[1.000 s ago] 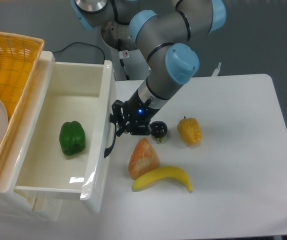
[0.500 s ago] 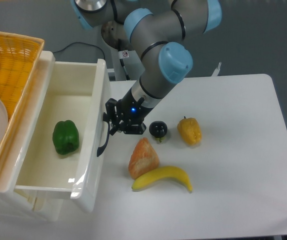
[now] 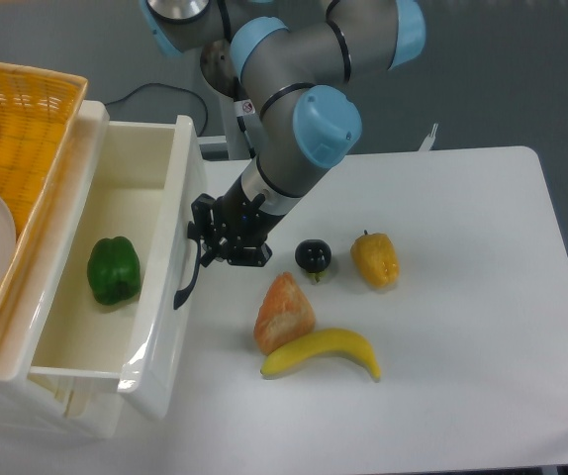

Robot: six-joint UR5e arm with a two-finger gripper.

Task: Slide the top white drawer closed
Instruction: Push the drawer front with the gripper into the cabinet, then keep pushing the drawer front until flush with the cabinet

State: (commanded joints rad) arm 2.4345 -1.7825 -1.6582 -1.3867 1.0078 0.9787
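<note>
The top white drawer (image 3: pixel 161 336) stands partly open at the left, a deep glossy tray with a curved black handle (image 3: pixel 187 277) on its front panel. A green bell pepper (image 3: pixel 114 269) lies inside it. My gripper (image 3: pixel 203 245) is pressed against the front panel just above the handle. Its black fingers look close together, with nothing visible between them. The arm reaches down to it from the upper middle.
A yellow wicker basket (image 3: pixel 27 109) with a white plate sits on top of the drawer unit at the far left. On the table to the right of the drawer lie a dark round fruit (image 3: pixel 312 256), a yellow pepper (image 3: pixel 375 259), an orange piece (image 3: pixel 284 312) and a banana (image 3: pixel 322 352).
The drawer front has slid left, narrowing the opening, with my gripper moving left against it. The green pepper inside shifted left too.
</note>
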